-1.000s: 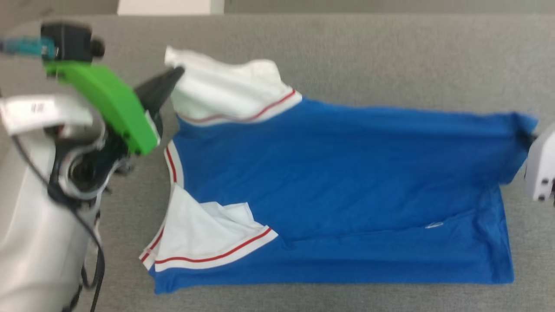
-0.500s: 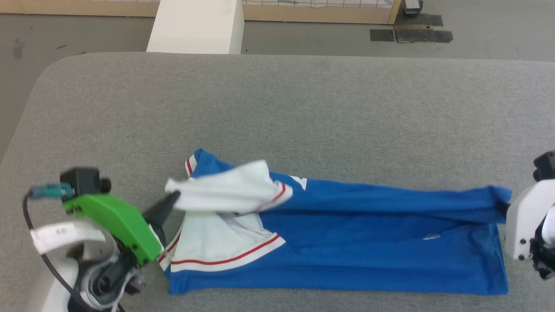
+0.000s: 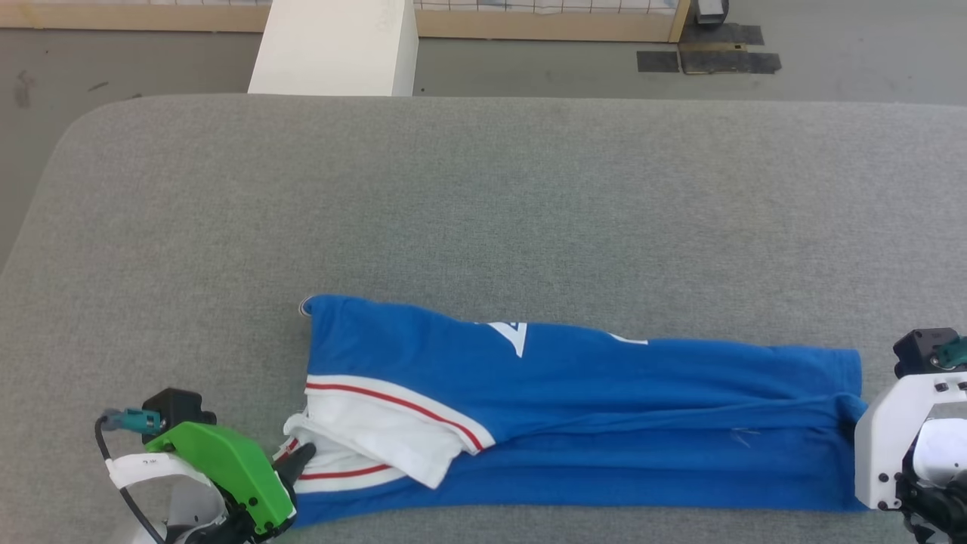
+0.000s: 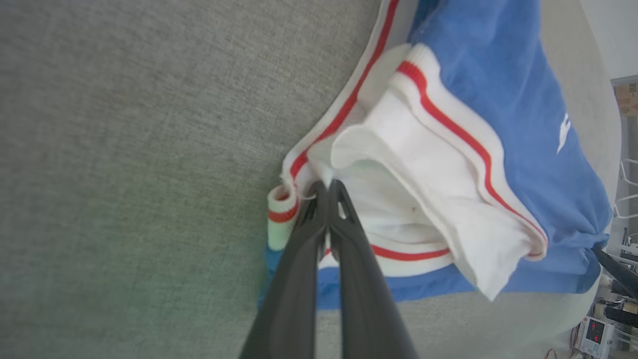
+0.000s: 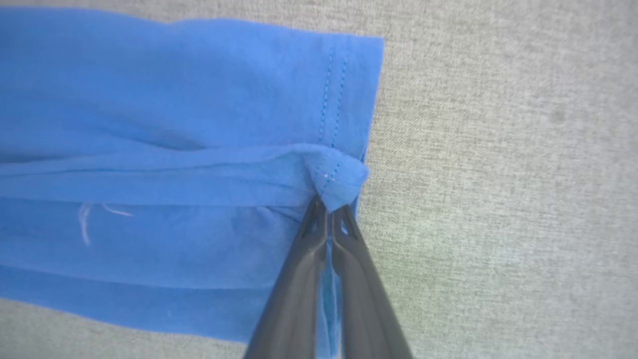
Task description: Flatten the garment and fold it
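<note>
A royal-blue soft jersey T-shirt [image 3: 604, 423] with white sleeves and red-and-white striped trim lies as a long narrow band along the near edge of the grey, felt-like table [image 3: 483, 189]. Its collar end is toward the near left corner and its hem is at the near right end.

The head view gives this whole outline, with the smooth blue cloth doubled lengthwise. It also shows a piece of white lettering [image 3: 514, 334] on the far layer.

The left wrist view gives the detail of the grip. The two long dark fingers of the left gripper [image 4: 326, 188] are pressed together on a thin white edge of the sleeve, just beside the ribbed striped cuff. The white sleeve cloth is folded loosely over itself there.

The right wrist view shows the right gripper [image 5: 329, 212] with its fingers together, pinching a small bunched corner of the blue hem. A double line of stitching [image 5: 331, 94] runs along that hem.

In the head view, the left arm with its green cover [image 3: 227, 472] comes in low from the near left corner, and its fingers point to the right and a little away. On the right arm, the white housing [image 3: 895, 446] stands just beside the hem at the near right end of the table.
</note>
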Controlling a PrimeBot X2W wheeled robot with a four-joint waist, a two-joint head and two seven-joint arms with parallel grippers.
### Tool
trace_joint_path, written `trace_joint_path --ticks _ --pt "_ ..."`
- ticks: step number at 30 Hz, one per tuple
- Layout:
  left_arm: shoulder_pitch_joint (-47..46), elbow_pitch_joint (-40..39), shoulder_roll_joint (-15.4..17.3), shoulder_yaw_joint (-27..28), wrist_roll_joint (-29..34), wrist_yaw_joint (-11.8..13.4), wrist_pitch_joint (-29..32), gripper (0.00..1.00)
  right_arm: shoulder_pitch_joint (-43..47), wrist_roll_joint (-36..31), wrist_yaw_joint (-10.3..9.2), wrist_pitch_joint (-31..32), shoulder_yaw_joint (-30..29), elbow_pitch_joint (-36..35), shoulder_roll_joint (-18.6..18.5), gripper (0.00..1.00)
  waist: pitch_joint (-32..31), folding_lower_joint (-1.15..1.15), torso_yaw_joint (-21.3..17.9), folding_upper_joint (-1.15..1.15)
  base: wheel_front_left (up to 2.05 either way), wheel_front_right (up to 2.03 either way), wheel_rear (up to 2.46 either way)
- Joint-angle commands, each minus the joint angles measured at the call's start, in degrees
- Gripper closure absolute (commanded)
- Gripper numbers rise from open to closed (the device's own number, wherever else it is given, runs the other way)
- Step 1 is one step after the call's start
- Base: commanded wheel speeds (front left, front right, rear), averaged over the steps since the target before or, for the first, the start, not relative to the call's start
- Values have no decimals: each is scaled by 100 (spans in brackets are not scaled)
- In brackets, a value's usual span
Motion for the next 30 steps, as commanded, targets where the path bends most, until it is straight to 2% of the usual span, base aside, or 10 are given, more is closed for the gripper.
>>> trace_joint_path --ticks 1,2,3,4,9,14,17,22,27,30 --pt "103 91 46 -25 70 57 21 100 137 -3 -9 -35 10 100 51 100 -51 1 -33 0 0 0 0" --pt "108 124 32 -15 74 75 -7 100 139 24 -9 -79 18 121 69 53 -88 1 -47 0 0 0 0" --pt "109 141 24 -15 76 86 -14 69 138 38 -9 -119 27 131 66 0 -116 1 -54 0 0 0 0" --pt "101 146 48 -31 119 99 -22 0 133 64 -9 -157 19 137 70 0 -149 1 -62 0 0 0 0" --pt "28 11 245 -51 302 226 30 0 185 220 -9 -210 -106 -54 53 0 -336 1 -77 0 0 0 0" --pt "-37 -430 584 38 475 484 192 0 351 393 -9 18 -341 -509 -82 0 -511 1 -102 0 0 0 0" --pt "-109 -760 726 257 623 613 -29 0 369 482 -9 135 -556 -763 -153 0 -543 1 -122 0 0 0 0" --pt "-232 -1132 651 703 1062 382 -1358 0 229 614 -9 252 -619 -851 -233 0 -455 1 -109 0 0 0 0" --pt "-241 -1092 409 813 1864 -185 -3381 0 117 808 -9 228 -367 -684 -384 0 -238 1 -3 0 0 0 0" --pt "-222 -858 270 740 2255 -338 -4125 0 88 928 -9 175 -226 -527 -453 0 -115 1 67 0 0 0 0"
